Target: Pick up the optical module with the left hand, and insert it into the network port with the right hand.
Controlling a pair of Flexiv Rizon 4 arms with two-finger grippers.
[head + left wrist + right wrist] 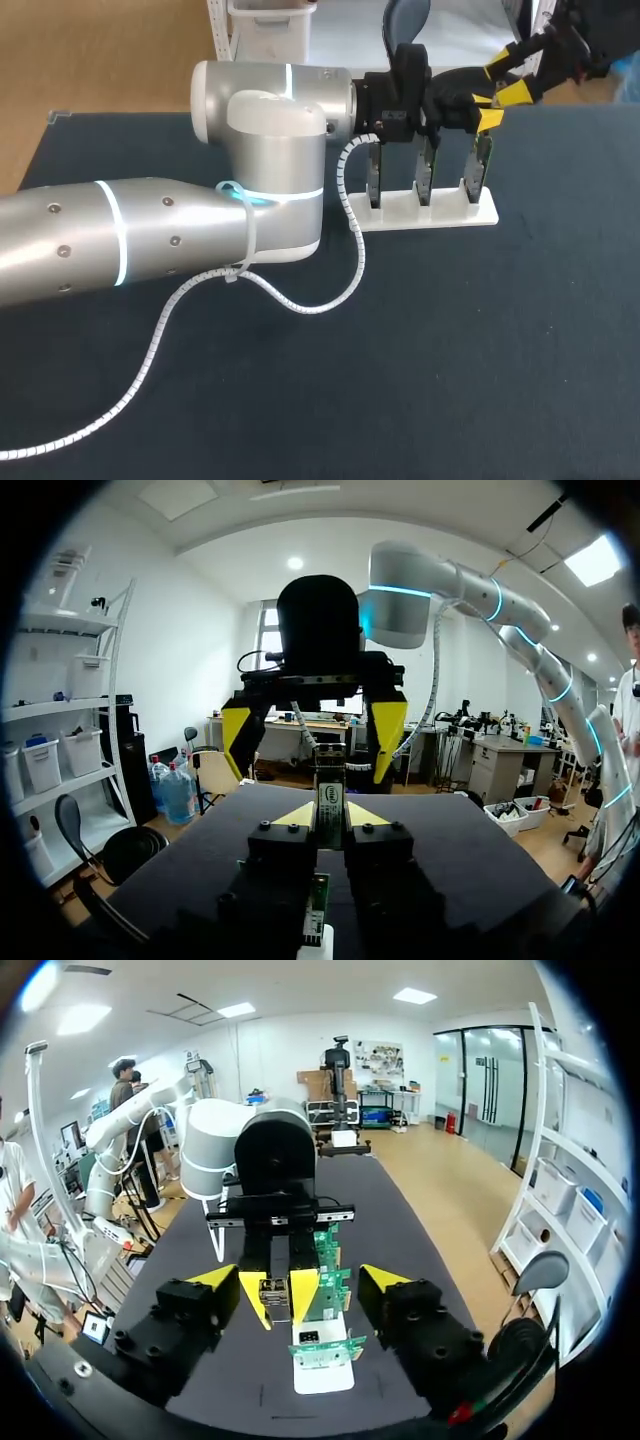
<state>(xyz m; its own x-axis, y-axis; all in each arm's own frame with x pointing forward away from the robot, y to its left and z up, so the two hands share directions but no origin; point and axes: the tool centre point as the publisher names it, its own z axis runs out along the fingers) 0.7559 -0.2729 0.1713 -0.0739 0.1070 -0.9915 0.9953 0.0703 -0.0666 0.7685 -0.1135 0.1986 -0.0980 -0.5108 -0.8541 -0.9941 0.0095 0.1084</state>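
My left gripper (331,815) is shut on the optical module (330,802), a slim silver piece standing up between its yellow tips. It hovers over the right end of a white rack (400,218) holding three upright green boards (427,180) with the network ports. My right gripper (298,1280) faces the left one head-on, open, its yellow fingers (213,1280) standing wide on either side of the module (275,1300) and the left fingertips without touching them. In the head view my left gripper (487,112) and right gripper (508,82) meet at the table's far right; the module is hidden there.
A white coiled cable (300,300) trails from my left arm (150,235) across the dark table (450,350). The left arm's wrist hangs over the rack's left end. The rack's nearest board (318,1350) lies just below my right gripper.
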